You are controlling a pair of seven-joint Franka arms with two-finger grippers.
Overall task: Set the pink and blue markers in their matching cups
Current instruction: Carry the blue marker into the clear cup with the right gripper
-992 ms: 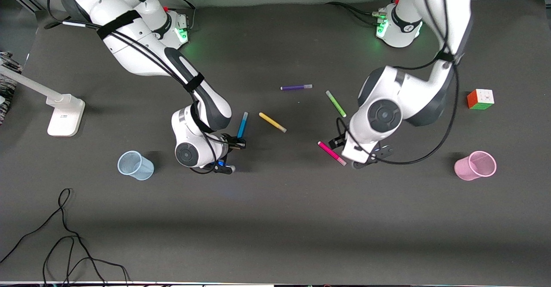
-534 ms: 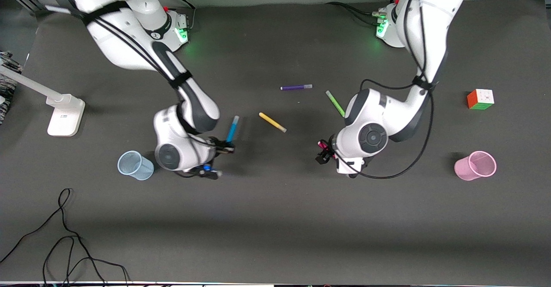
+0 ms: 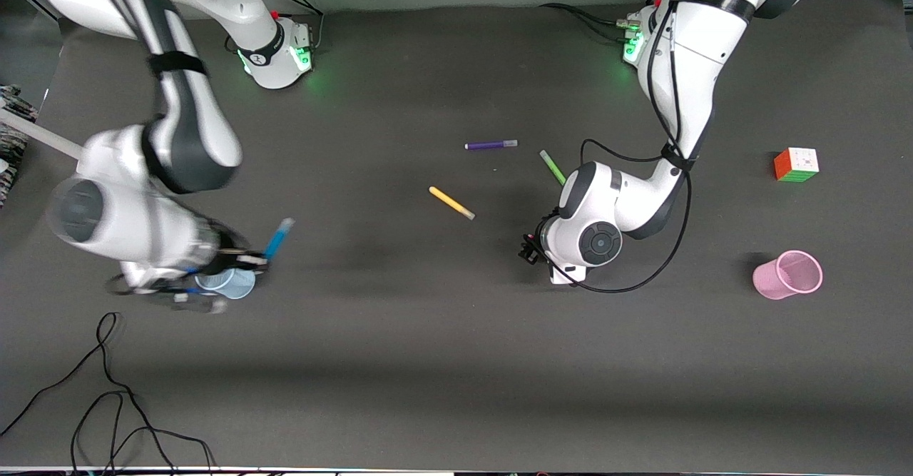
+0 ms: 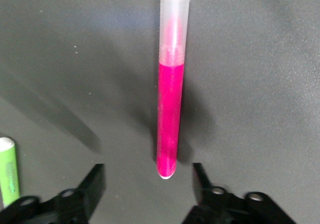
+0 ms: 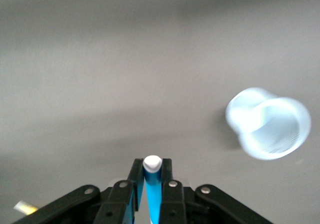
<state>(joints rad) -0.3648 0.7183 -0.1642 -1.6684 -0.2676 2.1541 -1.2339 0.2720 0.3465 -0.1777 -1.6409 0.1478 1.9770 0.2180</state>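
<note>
**Two robot arms at a dark table, each working on a marker**

Nearest the front camera, a tangle of thin black cable [image 3: 107,390] lies on the matte dark grey table [image 3: 456,362], toward the right arm's end. The wide strip of table beside it is bare.

Farther back, the right gripper [image 3: 246,256] hangs over the pale blue cup [image 3: 232,283], a small tapered cup of see-through ribbed plastic standing upright. Its fingers are clamped on the blue marker [image 3: 278,238], a slim smooth pen that slants up out of the gripper.

At about the same depth, toward the left arm's end, the light pink cup [image 3: 787,274] of the same ribbed plastic also stands upright, with open table all around it.

The left gripper [image 4: 147,196] is low over the middle of the table, fingers spread apart on either side of the pink marker [image 4: 169,119]. This glossy magenta pen with a frosted pale cap lies flat on the table.

Farther still lie a yellow marker [image 3: 451,203], a green marker [image 3: 552,166] and a purple marker [image 3: 491,145], well apart from one another. A coloured puzzle cube [image 3: 796,164] sits near the table edge.
</note>
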